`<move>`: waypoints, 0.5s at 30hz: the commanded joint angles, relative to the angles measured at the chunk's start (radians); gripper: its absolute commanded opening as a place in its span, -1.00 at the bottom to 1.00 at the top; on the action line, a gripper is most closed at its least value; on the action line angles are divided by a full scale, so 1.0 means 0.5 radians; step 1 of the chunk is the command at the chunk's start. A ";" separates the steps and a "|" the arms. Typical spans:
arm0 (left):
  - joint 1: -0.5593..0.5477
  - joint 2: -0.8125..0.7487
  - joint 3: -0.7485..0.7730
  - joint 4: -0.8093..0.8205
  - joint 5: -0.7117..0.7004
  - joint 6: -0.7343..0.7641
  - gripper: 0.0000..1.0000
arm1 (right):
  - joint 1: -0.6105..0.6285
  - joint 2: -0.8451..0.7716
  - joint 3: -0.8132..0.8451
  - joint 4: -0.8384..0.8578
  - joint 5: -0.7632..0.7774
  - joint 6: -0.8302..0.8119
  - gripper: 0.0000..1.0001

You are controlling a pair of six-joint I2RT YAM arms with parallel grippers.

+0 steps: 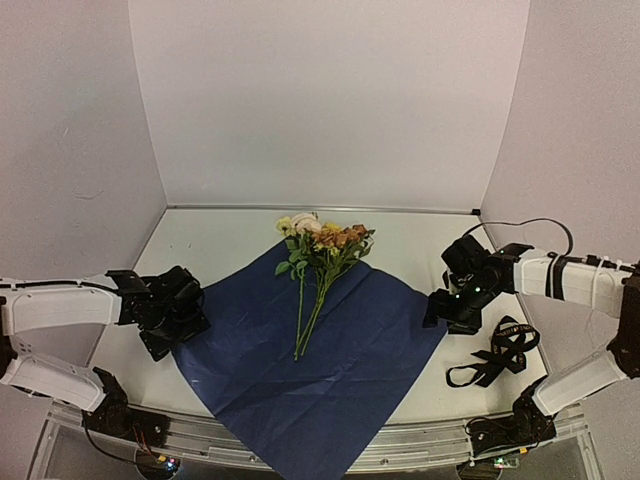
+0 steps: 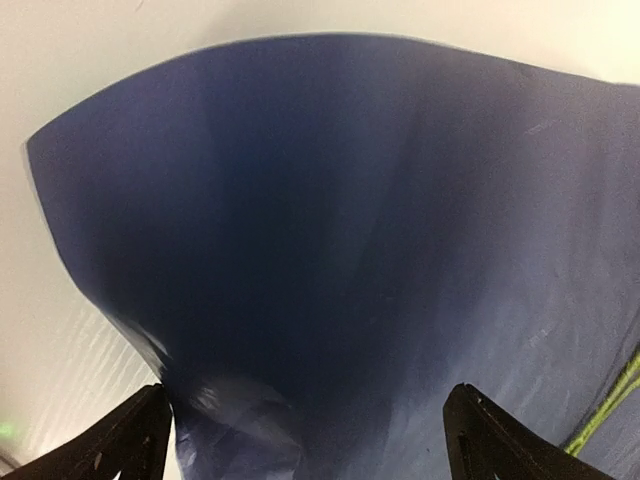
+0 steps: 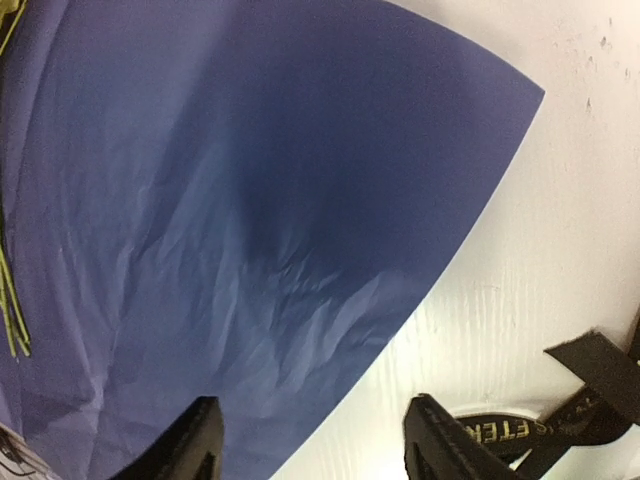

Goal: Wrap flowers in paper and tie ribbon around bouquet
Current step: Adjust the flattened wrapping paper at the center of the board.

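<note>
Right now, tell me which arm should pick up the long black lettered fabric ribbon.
Right. The long black lettered fabric ribbon lies just beside the right arm's open fingers. The left arm sits across the large dark navy paper sheet, at its opposite corner.

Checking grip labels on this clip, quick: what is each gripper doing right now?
Left gripper: open, holding nothing, at a corner of the paper.
Right gripper: open, holding nothing, over the paper's edge.

Top view overhead; wrist views close over opposite paper (image 1: 330,350) corners.
</note>
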 commanded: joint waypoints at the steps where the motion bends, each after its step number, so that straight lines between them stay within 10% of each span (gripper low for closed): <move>1: -0.111 -0.087 0.232 -0.347 -0.224 0.025 0.99 | 0.072 -0.045 0.091 -0.182 -0.057 -0.151 0.38; 15: -0.360 0.229 1.171 -1.043 -0.661 0.140 0.92 | 0.111 0.191 0.131 -0.186 -0.135 -0.210 0.07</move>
